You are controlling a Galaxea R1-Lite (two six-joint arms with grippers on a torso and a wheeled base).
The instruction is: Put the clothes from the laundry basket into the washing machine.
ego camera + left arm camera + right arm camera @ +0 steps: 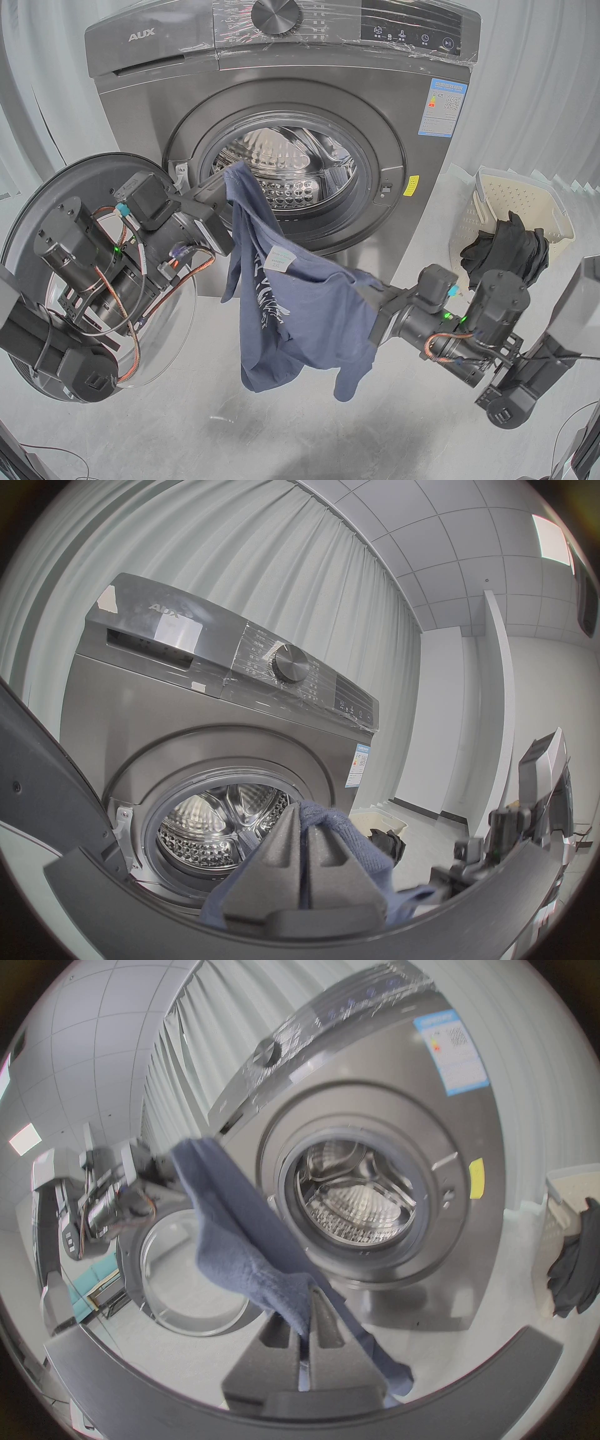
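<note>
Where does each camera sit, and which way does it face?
Head view: on the head, looking down at the grey front-loading washing machine; both arms show, left gripper and right gripper holding a dark-blue T-shirt.
Left wrist view: left wrist, facing the drum past its own fingers.
Right wrist view: likewise from the right wrist, left arm beyond.
All share the T-shirt and washing machine.

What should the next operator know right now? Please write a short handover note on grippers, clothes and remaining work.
Left gripper: shut on the blue T-shirt, just before the drum opening.
Right gripper: shut on the same shirt, lower, farther from the machine.
The shirt hangs spread between them, outside the washing machine; its door is open.
Done: shirt out of the laundry basket.
To do: push shirt into the drum; black garment hangs over the basket rim.
</note>
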